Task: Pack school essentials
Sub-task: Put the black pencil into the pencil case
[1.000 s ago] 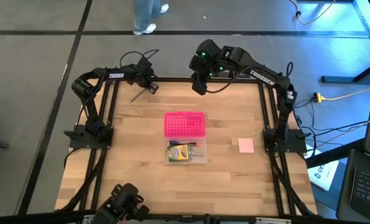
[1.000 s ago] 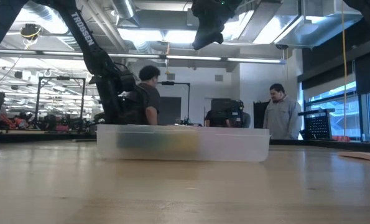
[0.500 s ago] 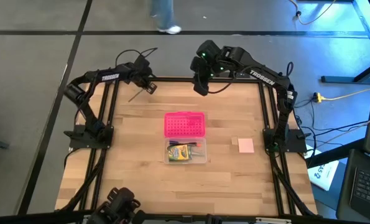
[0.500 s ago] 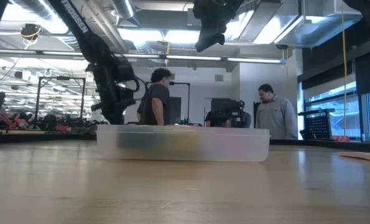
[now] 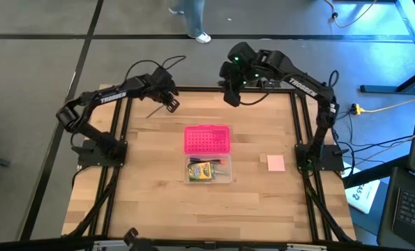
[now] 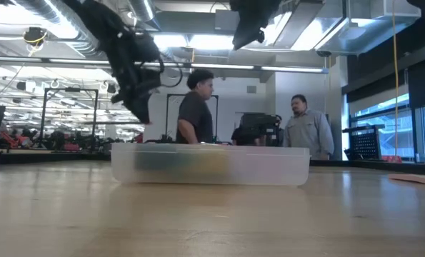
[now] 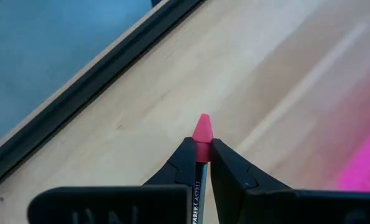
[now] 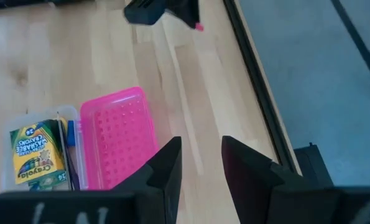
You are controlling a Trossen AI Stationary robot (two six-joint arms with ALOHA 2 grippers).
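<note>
My left gripper [image 5: 171, 103] is over the table's far left part, shut on a thin pencil [image 5: 154, 111] with a pink eraser end [image 7: 203, 127]. My right gripper [image 5: 231, 96] hangs open and empty above the far edge, right of the middle; its fingers show in its wrist view [image 8: 197, 163]. The clear plastic box [image 5: 208, 170] stands mid-table and holds the yellow-green crayon box [image 8: 38, 155] and some pens [image 8: 71, 155]. The bright pink dotted lid [image 5: 207, 139] lies flat just beyond the box. The pale pink pad [image 5: 275, 162] lies flat to the right. My left gripper pinches the pencil between its two fingers, just behind the pink eraser end [image 7: 202, 144]. The eraser sticks out past the fingertips, and the shaft [image 7: 196, 186] runs back between the fingers toward the wrist. The pencil is lifted clear of the table.
The black frame rails [image 5: 123, 125] run along the table's left, far and right sides. Bare wood lies left of the box and along the near edge. Two people [image 6: 198, 107] stand in the room beyond the table. A person's legs [image 5: 193, 17] are on the floor past the far edge.
My left gripper has risen and gone a little toward the table's near right with the pencil still held. My right gripper has shifted slightly toward the table's right edge. A person has walked to the right behind the table.
</note>
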